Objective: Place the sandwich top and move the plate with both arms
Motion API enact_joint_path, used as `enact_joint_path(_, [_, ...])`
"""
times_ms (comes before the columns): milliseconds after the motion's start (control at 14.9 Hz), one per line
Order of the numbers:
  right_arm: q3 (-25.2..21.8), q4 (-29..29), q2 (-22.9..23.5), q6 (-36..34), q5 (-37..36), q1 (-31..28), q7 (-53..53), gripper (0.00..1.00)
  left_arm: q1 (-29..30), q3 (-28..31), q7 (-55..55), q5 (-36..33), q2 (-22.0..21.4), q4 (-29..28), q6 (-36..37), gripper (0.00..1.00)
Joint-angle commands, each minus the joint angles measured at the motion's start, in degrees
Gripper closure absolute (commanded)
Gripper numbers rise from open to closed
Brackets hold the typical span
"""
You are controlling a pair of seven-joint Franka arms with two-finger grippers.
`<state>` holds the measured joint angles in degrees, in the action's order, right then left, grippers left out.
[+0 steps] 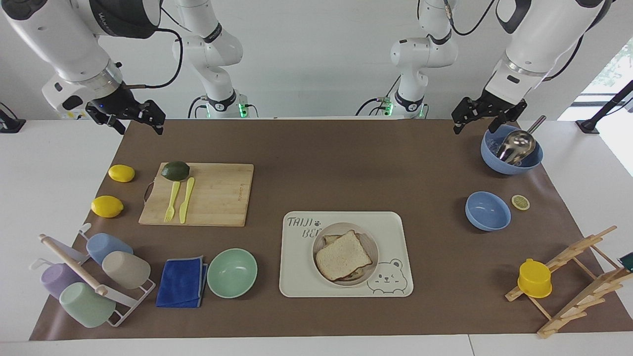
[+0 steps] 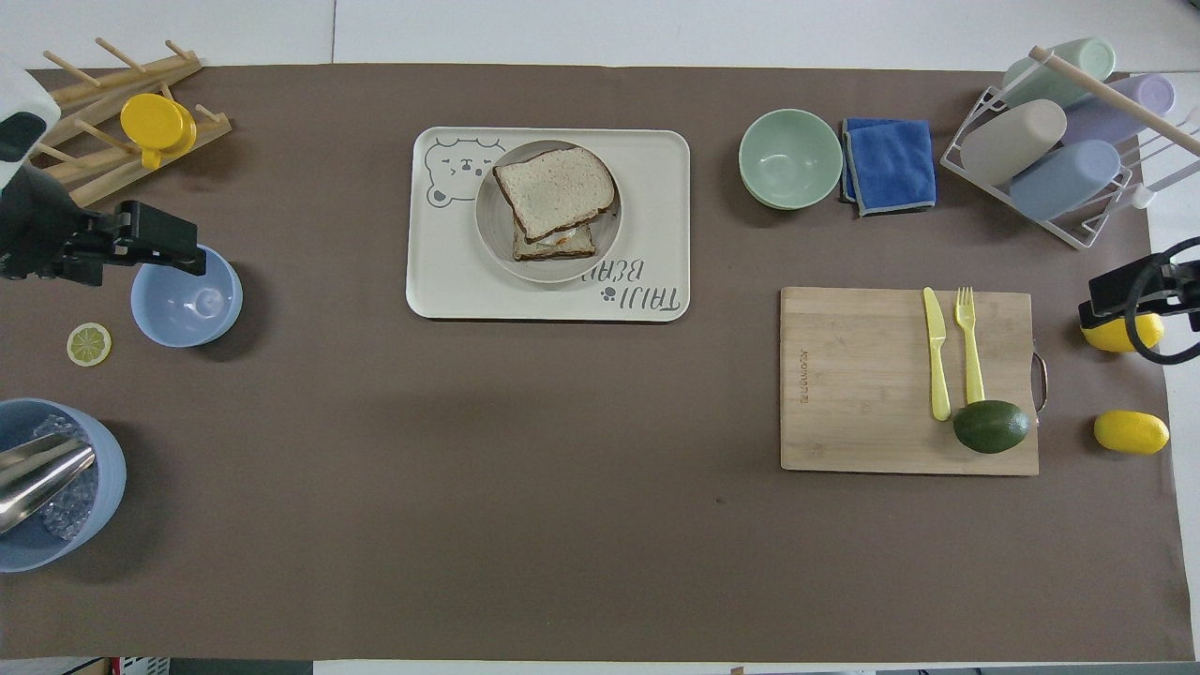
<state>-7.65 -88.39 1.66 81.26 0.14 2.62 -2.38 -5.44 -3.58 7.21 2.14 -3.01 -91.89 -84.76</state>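
The sandwich top (image 1: 342, 255) (image 2: 553, 190) lies askew on a lower slice in the round beige plate (image 1: 366, 234) (image 2: 491, 234). The plate sits on the cream bear tray (image 1: 296, 277) (image 2: 441, 286). My left gripper (image 1: 487, 121) (image 2: 155, 248) hangs open and empty, high over the blue bowls at the left arm's end, well away from the plate. At the right arm's end my right gripper (image 1: 138, 123) (image 2: 1116, 295) waits open and empty above the mat's corner, over a lemon (image 2: 1120, 335).
A mint-green bowl (image 1: 232, 273) and a blue cloth (image 1: 182, 282) lie beside the tray. A cutting board (image 1: 212, 195) carries an avocado, a fork and a knife. An empty blue bowl (image 1: 487, 211), an ice bowl with a scoop (image 1: 512, 148), a wooden rack (image 1: 578, 277) and a cup rack (image 1: 94, 277) stand at the ends.
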Motion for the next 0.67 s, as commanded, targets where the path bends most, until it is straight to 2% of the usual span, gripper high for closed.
enact_joint_path(0, [0.35,-0.03,-0.52,0.22,0.65,-0.51,-0.08,0.0,-1.51,1.82,-0.09,-1.09,-4.11,-7.69,-1.28,0.0])
enact_joint_path(135, [0.35,-0.03,-0.52,0.22,0.56,-0.51,0.01,0.0,-1.42,1.82,0.0,-0.74,-2.1,-5.51,-1.29,0.0])
enact_joint_path(269, [0.35,-0.03,-0.52,0.22,0.56,-0.51,0.1,0.0,-0.72,1.21,-0.09,-0.65,1.41,0.53,1.77,0.0])
enact_joint_path(404, [0.35,-0.03,-0.52,0.22,0.56,-0.51,0.1,0.0,-0.36,1.03,-0.09,-0.65,2.56,5.39,5.2,0.0])
enact_joint_path(605, [0.35,0.06,-0.52,0.22,0.56,-0.51,0.1,0.0,1.03,0.77,-0.7,-0.74,1.87,2.69,4.34,0.0])
